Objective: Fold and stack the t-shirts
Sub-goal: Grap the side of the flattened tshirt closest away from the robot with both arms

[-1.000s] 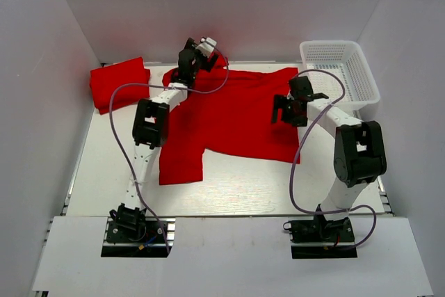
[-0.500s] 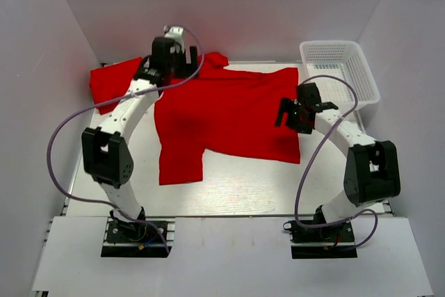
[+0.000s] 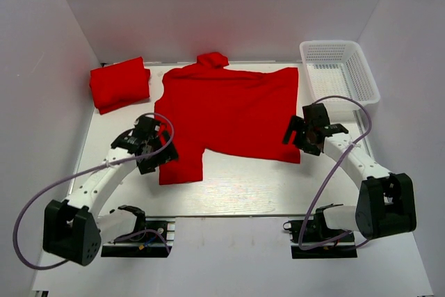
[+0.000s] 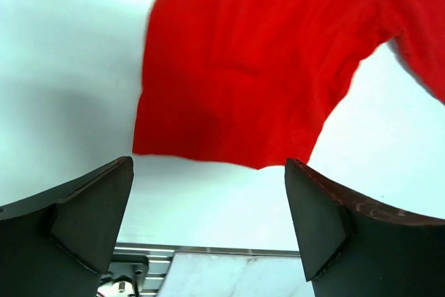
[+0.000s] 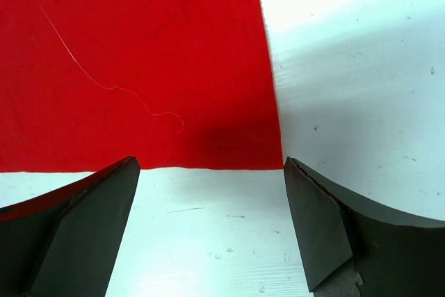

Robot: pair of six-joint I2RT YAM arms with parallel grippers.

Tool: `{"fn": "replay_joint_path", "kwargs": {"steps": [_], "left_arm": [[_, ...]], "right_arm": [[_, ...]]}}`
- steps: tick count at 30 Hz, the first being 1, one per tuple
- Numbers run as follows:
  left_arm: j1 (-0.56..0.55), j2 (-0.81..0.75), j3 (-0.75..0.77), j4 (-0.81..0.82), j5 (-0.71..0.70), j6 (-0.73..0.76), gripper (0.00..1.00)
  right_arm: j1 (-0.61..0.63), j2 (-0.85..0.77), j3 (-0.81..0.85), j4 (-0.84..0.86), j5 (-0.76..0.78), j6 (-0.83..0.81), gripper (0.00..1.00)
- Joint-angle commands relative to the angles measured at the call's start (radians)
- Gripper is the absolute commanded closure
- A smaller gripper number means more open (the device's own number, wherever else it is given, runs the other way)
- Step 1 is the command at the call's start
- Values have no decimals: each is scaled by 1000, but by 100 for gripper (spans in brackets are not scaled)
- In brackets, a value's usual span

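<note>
One red t-shirt [image 3: 229,113] lies spread flat on the white table, with a bunched bit at its far edge [image 3: 212,59]. A second red t-shirt [image 3: 119,85] lies folded at the back left. My left gripper [image 3: 158,154] is open and empty, just above the near-left sleeve. In the left wrist view the sleeve [image 4: 243,67] lies just beyond the left gripper [image 4: 208,165]. My right gripper [image 3: 297,137] is open and empty over the shirt's near-right corner. In the right wrist view that corner [image 5: 208,102] lies just beyond the right-hand fingertip of the right gripper [image 5: 210,163].
A white mesh basket [image 3: 341,67] stands at the back right. White walls close the table on three sides. The metal rail of the table's near edge [image 4: 208,259] shows in the left wrist view. A loose thread [image 5: 111,85] lies on the shirt.
My left arm let go of the shirt's far edge and swung back to the near-left sleeve. My right arm drew nearer, toward the shirt's near-right corner. The shirt now lies flat.
</note>
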Motion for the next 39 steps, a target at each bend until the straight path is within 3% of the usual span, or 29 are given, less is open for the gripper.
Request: {"fn": "replay_joint_path", "kwargs": {"steps": [1,8,16,24,29,32,36,39], "left_arm": [[-4,-66,-86,-39,-19,-133,0],[5,-134,-195,34,-43,-173,0],[5,-22,-209,97,-77,-173,0],[15,-85,-342,200,-68,-219,24],[15,-68,-381,260,-68,-210,25],[5,-2,-390,312,-54,-188,34],[-4,77,-352,273,-64,-173,55],[-4,78,-351,262,-54,-164,89]], "right_arm": [[-4,-27,-13,-4,19,18,10],[-2,-50,-13,5,16,12,10],[-5,-32,-20,13,43,27,10],[-5,-9,1,5,37,24,10],[-7,-9,9,2,30,14,10],[-7,-10,15,-6,26,15,10],[-5,-22,23,-15,43,23,10],[-5,-29,21,-18,56,23,10]]}}
